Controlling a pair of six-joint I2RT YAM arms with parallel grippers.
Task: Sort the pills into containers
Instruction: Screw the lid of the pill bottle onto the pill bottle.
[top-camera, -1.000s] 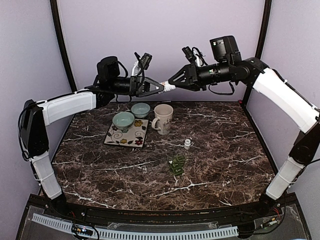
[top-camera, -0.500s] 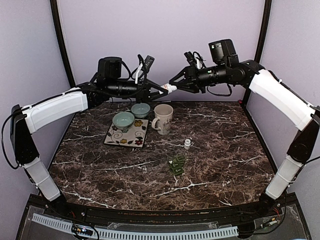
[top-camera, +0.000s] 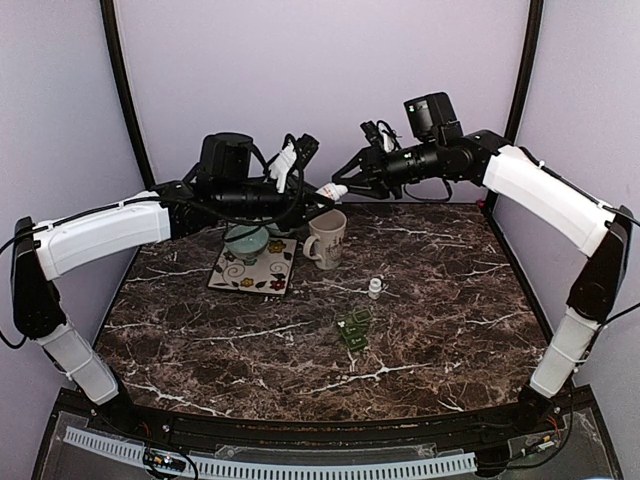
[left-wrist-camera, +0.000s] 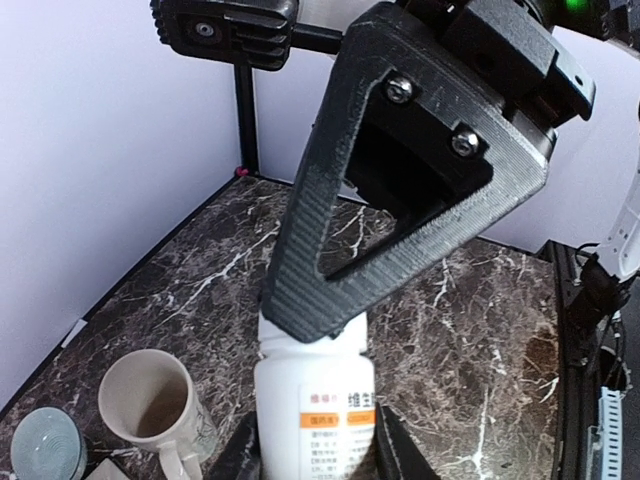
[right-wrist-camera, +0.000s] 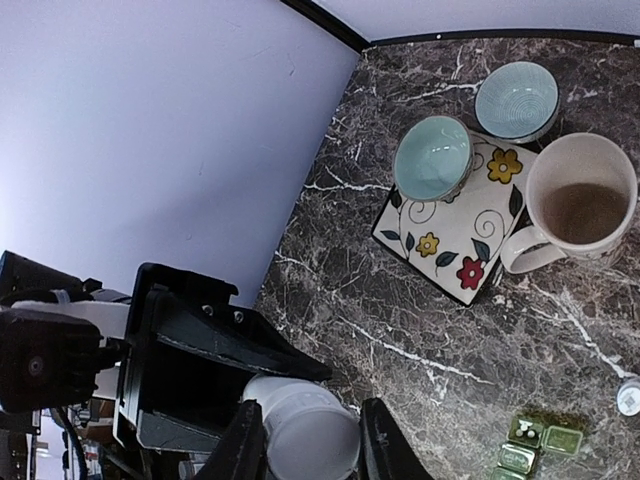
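Note:
A white pill bottle (top-camera: 333, 190) with an orange-striped label hangs in the air above the cream mug (top-camera: 327, 236). My left gripper (left-wrist-camera: 315, 445) is shut on the bottle's body (left-wrist-camera: 314, 400). From the other side, my right gripper (right-wrist-camera: 308, 445) is shut on its white cap end (right-wrist-camera: 305, 435). In the top view the two grippers meet tip to tip, left gripper (top-camera: 318, 194) and right gripper (top-camera: 346, 187). Two teal bowls (right-wrist-camera: 432, 157) (right-wrist-camera: 516, 100) sit by a floral tile (right-wrist-camera: 455, 235) next to the mug (right-wrist-camera: 580, 205).
A green pill organizer lies mid-table, with a small white bottle (top-camera: 375, 288) just behind it. Black frame posts (top-camera: 124, 90) stand at the back corners in front of purple walls. The left arm (top-camera: 110, 230) reaches over the bowls.
Both grippers, still joined on the bottle, have come slightly lower and nearer, over the mug. The left arm has stretched out and now covers the rear bowl in the top view.

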